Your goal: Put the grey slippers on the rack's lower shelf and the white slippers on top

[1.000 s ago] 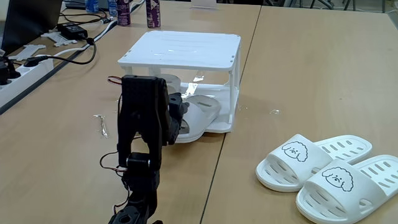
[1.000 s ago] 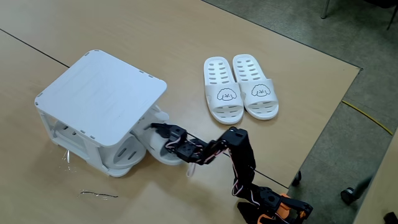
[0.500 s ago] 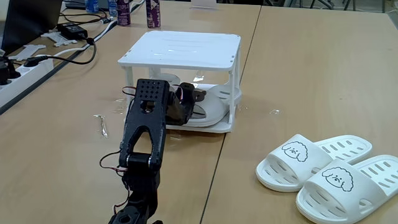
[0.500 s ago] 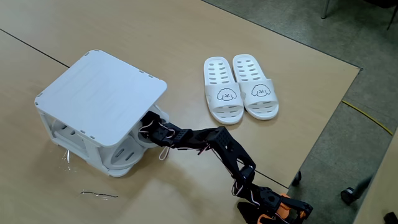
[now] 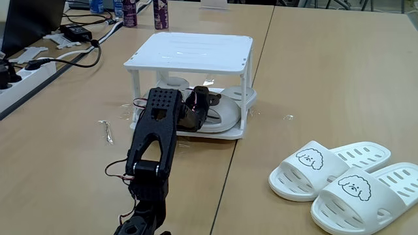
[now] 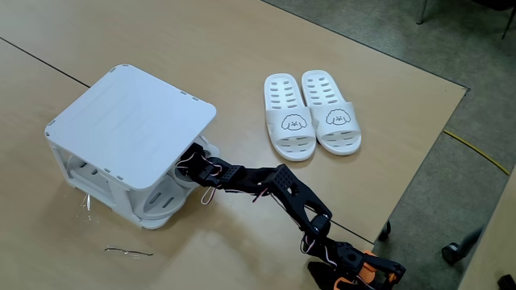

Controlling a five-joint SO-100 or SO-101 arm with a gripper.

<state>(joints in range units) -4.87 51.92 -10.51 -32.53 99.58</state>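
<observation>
Two pairs: I count one pair of white rubber slide slippers with outlined dog faces (image 5: pixel 343 181) (image 6: pixel 313 113) out on the table, and a pair of light grey rubber slide slippers (image 5: pixel 219 114) (image 6: pixel 165 201) down inside the rack
Rack: the small white plastic two-tier shoe rack with its slotted flat top (image 5: pixel 192 53) (image 6: pixel 129 125) stands on the far left part of the wooden table (image 5: pixel 313 78) (image 6: pixel 201 48) as a fixed view from the front shows it; its top panel carries nothing
Grey pair: I see both lying on the glossy white bottom tray (image 5: pixel 225 134); the right one sits at the tray's right front corner, beside the corner post; the left one is mostly behind my arm
White pair: side by side and touching, on the bare table at near right in the front fixed view, well apart from the rack; in the higher fixed view they lie to the right of the rack
Arm: my black arm (image 5: pixel 153 140) (image 6: pixel 282 189) is stretched out low from its base toward the rack's open front
Hand: the black two-finger gripper (image 5: pixel 199 104) (image 6: pixel 196 165) reaches under the top panel, right against the right grey slipper; the fingers are shut, but I cannot tell whether they grasp the slipper
Clutter: a power strip with cables (image 5: pixel 26 68) at far left; bottles (image 5: pixel 160 13) behind the rack
</observation>
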